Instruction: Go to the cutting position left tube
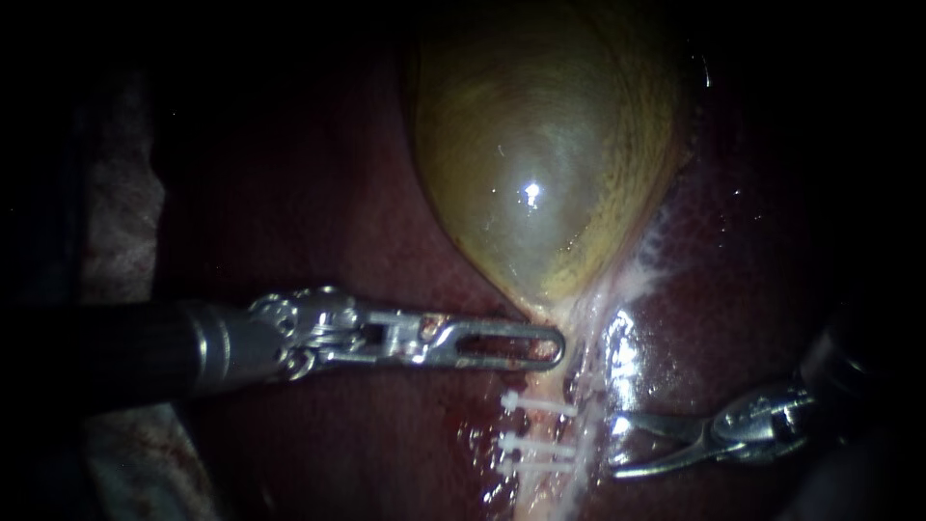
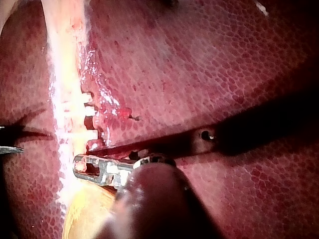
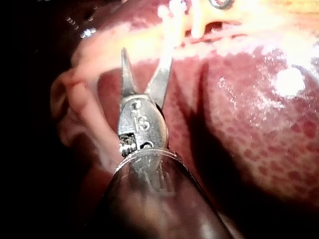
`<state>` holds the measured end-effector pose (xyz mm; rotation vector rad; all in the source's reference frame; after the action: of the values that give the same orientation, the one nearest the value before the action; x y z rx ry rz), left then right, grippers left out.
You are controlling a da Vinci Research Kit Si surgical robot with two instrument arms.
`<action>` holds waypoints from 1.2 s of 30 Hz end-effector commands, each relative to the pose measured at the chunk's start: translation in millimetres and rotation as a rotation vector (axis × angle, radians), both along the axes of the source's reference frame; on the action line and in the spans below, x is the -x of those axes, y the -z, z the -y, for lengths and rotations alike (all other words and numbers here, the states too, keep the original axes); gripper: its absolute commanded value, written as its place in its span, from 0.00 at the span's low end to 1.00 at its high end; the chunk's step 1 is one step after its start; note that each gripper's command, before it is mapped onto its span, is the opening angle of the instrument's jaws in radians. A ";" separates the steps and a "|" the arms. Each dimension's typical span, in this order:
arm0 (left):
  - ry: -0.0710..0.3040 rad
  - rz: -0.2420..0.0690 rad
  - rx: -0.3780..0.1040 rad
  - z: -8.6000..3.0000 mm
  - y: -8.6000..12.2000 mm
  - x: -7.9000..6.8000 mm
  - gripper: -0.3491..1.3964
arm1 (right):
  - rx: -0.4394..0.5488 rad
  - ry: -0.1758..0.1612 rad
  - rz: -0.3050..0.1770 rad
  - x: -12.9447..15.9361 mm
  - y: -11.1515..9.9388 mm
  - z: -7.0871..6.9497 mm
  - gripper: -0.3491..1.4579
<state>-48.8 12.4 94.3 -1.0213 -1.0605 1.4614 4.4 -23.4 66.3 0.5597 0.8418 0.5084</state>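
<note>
gallbladder (image 1: 540, 145): seen lying on the liver (image 1: 318, 212), wide at the far end and narrowing to a neck near the middle of the lit patch

clipped tube (image 1: 538, 429): runs on from that neck along the liver's surface. It's crossed by three white clips (image 1: 540, 407) — one alone nearer the neck, two close together further along. A pale strand is seen right beside it, and which of the two counts as the "left" tube can't be told for sure.

left instrument (image 1: 558, 345): laid flat over the liver. Its slotted jaws are seen lying together with no gap showing, and the tip is pressed against the pale tissue at the neck, just short of the lone clip.

right instrument (image 1: 617, 445): two thin blades are spread in a V and aimed at the clipped stretch from the side opposite the left one. The tips are placed just beside the clip ends — the tube isn't between them.

right wrist view: the same spread is shown, with the pale tissue and clips just ahead of the blade tips

left wrist view: the clips are seen just ahead of the slotted tip
</note>
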 end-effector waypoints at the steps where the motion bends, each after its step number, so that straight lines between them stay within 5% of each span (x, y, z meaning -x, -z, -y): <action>1: 0.000 0.000 0.000 0.0 0.0 0.0 0.00 | 0.000 0.000 0.000 0.0 0.0 0.0 0.76; 13: -0.008 0.007 -0.011 -0.7 1.6 -1.3 0.00 | 0.004 0.002 0.000 -0.3 0.1 0.1 0.77; 30: -0.013 0.010 -0.021 0.0 4.3 -3.2 0.00 | -0.188 -0.124 0.029 -3.8 -0.2 0.4 0.89; 36: -0.018 0.013 -0.025 0.2 5.1 -3.6 0.00 | -0.246 -0.125 0.077 -4.8 -1.0 0.8 0.89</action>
<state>-45.2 12.1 89.1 -1.0072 -1.0969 1.4536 9.5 -24.3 67.5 0.7155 0.7370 0.7572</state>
